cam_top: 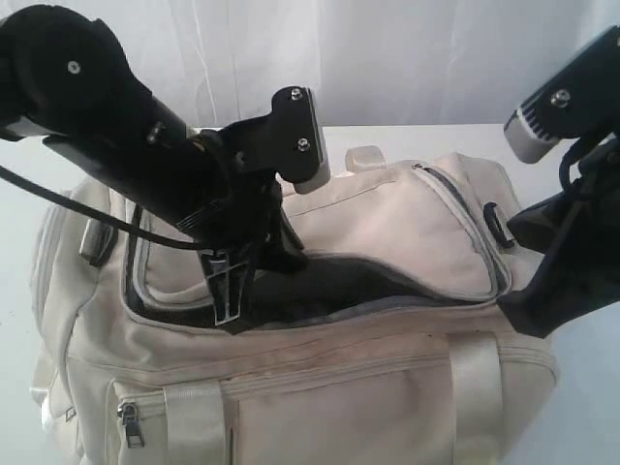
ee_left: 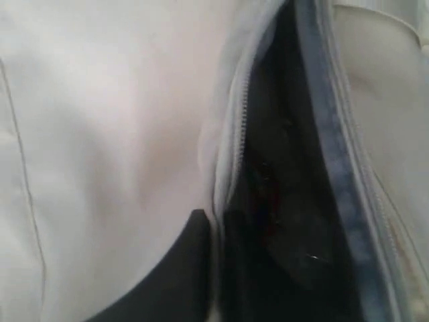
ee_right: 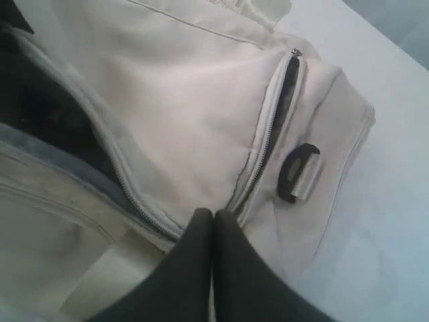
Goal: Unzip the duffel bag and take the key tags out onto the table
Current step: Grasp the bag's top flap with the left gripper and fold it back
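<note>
Possibly key tags beyond left hand

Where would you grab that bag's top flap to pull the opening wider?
I'd pinch the flap by its zipper edge, midway along the dark gap, coming from above: there the edge arches clear of the bag's front lip, leaving room underneath.

backdrop: white curtain | form: hanging in soft vertical folds | extent: across the whole back of the exterior view | light: bright, even | lower edge: partly hidden | other: pale grey-blue band in the right wrist view, too blurred to identify
</note>
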